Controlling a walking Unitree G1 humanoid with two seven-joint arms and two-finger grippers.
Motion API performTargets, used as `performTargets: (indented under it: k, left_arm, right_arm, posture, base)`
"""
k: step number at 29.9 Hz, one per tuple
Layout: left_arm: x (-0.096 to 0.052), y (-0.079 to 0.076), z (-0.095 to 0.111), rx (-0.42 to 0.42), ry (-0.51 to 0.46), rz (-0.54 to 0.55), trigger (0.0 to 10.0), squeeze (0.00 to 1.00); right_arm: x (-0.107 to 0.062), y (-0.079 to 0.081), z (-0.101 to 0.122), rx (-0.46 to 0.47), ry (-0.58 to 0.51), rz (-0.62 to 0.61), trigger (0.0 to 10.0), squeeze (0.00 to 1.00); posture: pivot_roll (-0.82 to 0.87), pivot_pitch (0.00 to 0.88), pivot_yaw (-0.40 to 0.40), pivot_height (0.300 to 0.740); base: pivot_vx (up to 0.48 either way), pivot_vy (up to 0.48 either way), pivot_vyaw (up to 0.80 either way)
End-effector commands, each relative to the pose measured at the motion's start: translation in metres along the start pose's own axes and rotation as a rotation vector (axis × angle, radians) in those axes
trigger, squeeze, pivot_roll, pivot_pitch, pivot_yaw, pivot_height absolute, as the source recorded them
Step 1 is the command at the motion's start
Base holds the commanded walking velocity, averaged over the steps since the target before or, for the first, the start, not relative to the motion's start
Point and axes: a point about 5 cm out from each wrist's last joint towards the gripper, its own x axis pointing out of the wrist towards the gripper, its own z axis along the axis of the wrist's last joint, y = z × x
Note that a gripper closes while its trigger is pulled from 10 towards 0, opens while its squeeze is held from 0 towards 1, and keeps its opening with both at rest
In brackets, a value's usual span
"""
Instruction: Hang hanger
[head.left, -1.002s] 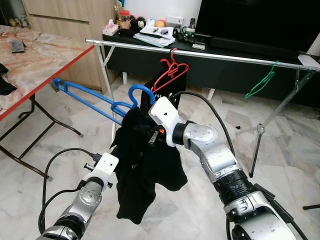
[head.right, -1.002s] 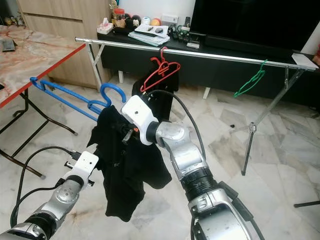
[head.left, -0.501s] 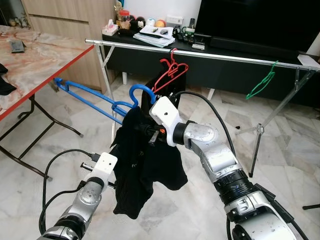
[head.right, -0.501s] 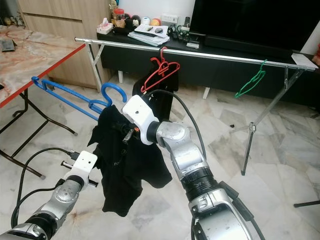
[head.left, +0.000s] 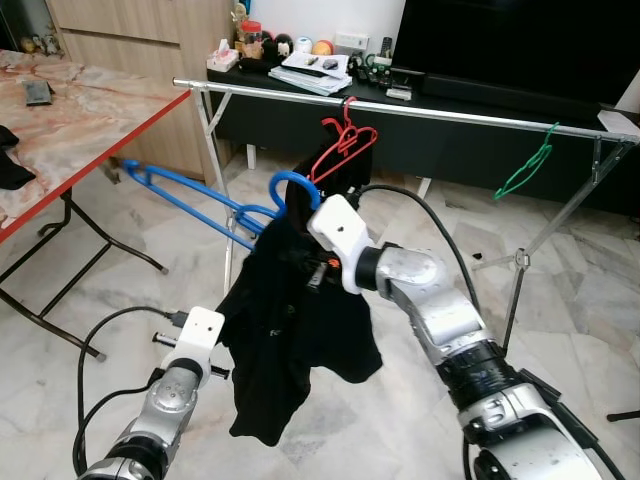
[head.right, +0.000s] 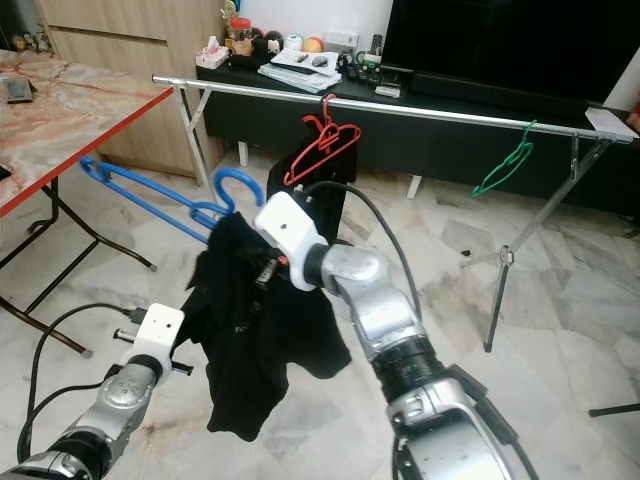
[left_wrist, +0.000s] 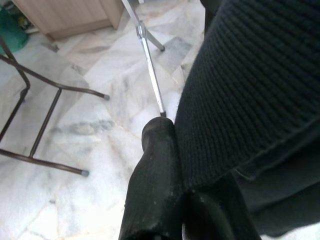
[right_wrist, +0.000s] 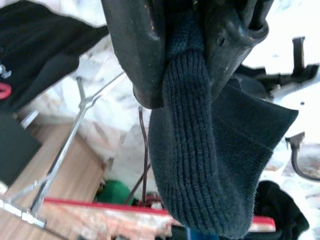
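We see both head views evenly lit by soft indoor daylight, sharp across the frame, with a mild glare on the marble floor (head.left: 90, 300) and bright glints along the metal rail (head.left: 420, 108). Shadows under the red-edged table (head.left: 70, 130) are faint. In the left wrist view the black garment (left_wrist: 250, 90) is close and slightly soft, the floor washed pale. The right wrist view is blown out to white at its margins, perhaps from a window.
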Motion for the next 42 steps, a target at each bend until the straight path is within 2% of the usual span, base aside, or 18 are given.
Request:
performTargets:
  k: [1,4,6,7,9,13,17,19,22,25,26,29,33,38,42]
  left_arm:
    - [-0.005,-0.001,-0.011,-0.025,0.031,-0.006,0.0,0.0]
    - [-0.009,0.002,-0.019,-0.047,0.051,0.006,0.0,0.0]
    - [-0.011,0.004,-0.022,-0.054,0.057,0.01,0.0,0.0]
    - [-0.013,0.006,-0.026,-0.063,0.068,0.014,0.0,0.0]
    - [-0.014,0.007,-0.027,-0.064,0.07,0.013,0.0,0.0]
    - [-0.017,0.009,-0.033,-0.077,0.085,0.013,0.0,0.0]
    - [-0.019,0.01,-0.035,-0.074,0.091,0.007,0.0,0.0]
    - [-0.019,0.01,-0.036,-0.073,0.092,0.006,0.0,0.0]
    - [-0.02,0.01,-0.037,-0.074,0.096,0.004,0.0,0.0]
    - [-0.021,0.011,-0.038,-0.075,0.098,0.003,0.0,0.0]
    - [-0.02,0.012,-0.038,-0.074,0.098,0.002,0.0,0.0]
    - [-0.02,0.013,-0.037,-0.074,0.098,0.001,0.0,0.0]
    - [-0.02,0.013,-0.036,-0.073,0.096,-0.002,0.0,0.0]
    - [-0.019,0.012,-0.035,-0.074,0.094,-0.007,0.0,0.0]
    - [-0.02,0.011,-0.036,-0.07,0.099,-0.02,0.0,0.0]
  right_arm:
    - [-0.012,-0.013,0.001,0.028,-0.046,-0.044,0.0,0.0]
    - [-0.032,-0.025,-0.024,0.09,0.002,-0.073,0.0,0.0]
    - [-0.039,-0.025,-0.031,0.103,0.005,-0.053,0.0,0.0]
    - [-0.052,-0.027,-0.042,0.123,-0.005,-0.026,0.0,0.0]
    - [-0.056,-0.028,-0.045,0.13,-0.012,-0.02,0.0,0.0]
    - [-0.08,-0.018,-0.064,0.114,0.006,0.15,0.0,0.0]
    - [-0.095,-0.008,-0.087,0.096,0.123,0.283,0.0,0.0]
    - [-0.098,-0.006,-0.09,0.086,0.147,0.3,0.0,0.0]
    - [-0.104,-0.004,-0.102,0.043,0.25,0.331,0.0,0.0]
    - [-0.109,-0.005,-0.114,-0.016,0.357,0.324,0.0,0.0]
    - [-0.111,-0.004,-0.12,-0.061,0.423,0.33,0.0,0.0]
    - [-0.114,-0.004,-0.126,-0.109,0.484,0.337,0.0,0.0]
    - [-0.114,-0.005,-0.131,-0.158,0.534,0.309,0.0,0.0]
    - [-0.108,-0.008,-0.132,-0.19,0.531,0.25,0.0,0.0]
    - [-0.101,-0.02,-0.129,-0.22,0.526,0.088,0.0,0.0]
  posture:
    - [0.07,0.075,-0.08,0.74]
    - [0.07,0.073,-0.078,0.74]
    - [0.07,0.073,-0.077,0.74]
    - [0.06,0.07,-0.073,0.74]
    - [0.06,0.069,-0.072,0.74]
    - [0.06,0.062,-0.065,0.74]
    - [0.07,0.06,-0.061,0.74]
    - [0.07,0.06,-0.061,0.74]
    - [0.07,0.058,-0.059,0.74]
    - [0.07,0.057,-0.057,0.74]
    - [0.07,0.06,-0.057,0.74]
    - [0.07,0.062,-0.058,0.74]
    - [0.07,0.069,-0.062,0.74]
    - [0.07,0.069,-0.062,0.74]
    - [0.07,0.073,-0.06,0.74]
  base:
    - [0.0,0.0,0.0]
    - [0.0,0.0,0.0]
    - [0.0,0.0,0.0]
    - [0.0,0.0,0.0]
    - [0.0,0.0,0.0]
    - [0.0,0.0,0.0]
    - [0.0,0.0,0.0]
    - [0.0,0.0,0.0]
    - [0.0,0.0,0.0]
    - [0.0,0.0,0.0]
    - [0.0,0.0,0.0]
    - [0.0,0.0,0.0]
    - [0.0,0.0,0.0]
    - [0.0,0.0,0.0]
    - [0.0,0.0,0.0]
